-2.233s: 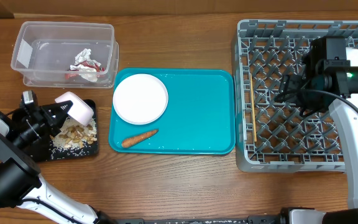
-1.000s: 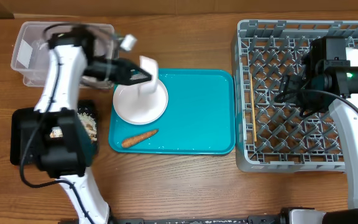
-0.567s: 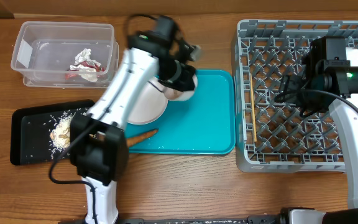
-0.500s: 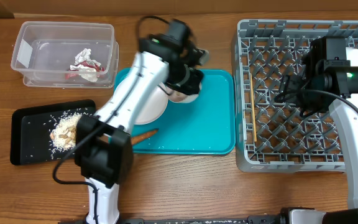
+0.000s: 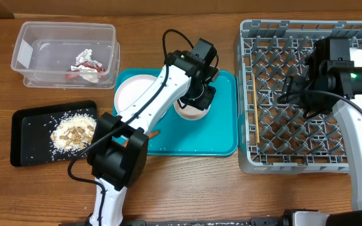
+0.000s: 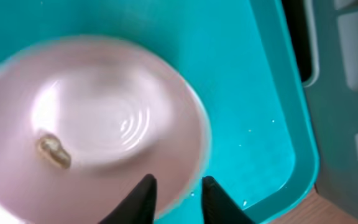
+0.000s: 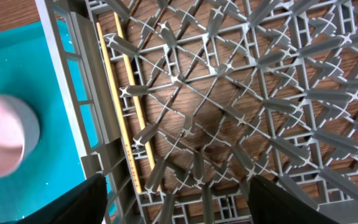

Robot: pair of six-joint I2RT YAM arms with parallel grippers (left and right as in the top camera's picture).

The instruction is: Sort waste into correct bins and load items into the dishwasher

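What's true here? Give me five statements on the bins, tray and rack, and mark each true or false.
The chopsticks lie in the grey rack. True.
The black tray is bare. False: food scraps lie on it.
The pink bowl sits on the teal tray. True.
The clear tub is empty. False: it holds a white tissue and a red wrapper.
The right gripper holds a chopstick. False: it is open, holding nothing.

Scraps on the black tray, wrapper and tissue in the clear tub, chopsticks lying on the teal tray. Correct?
Not quite: the chopsticks lie in the grey dish rack, along its left edge, not on the teal tray; the overhead view shows it. The food scraps are on the black tray, and the red wrapper and white tissue are in the clear tub.
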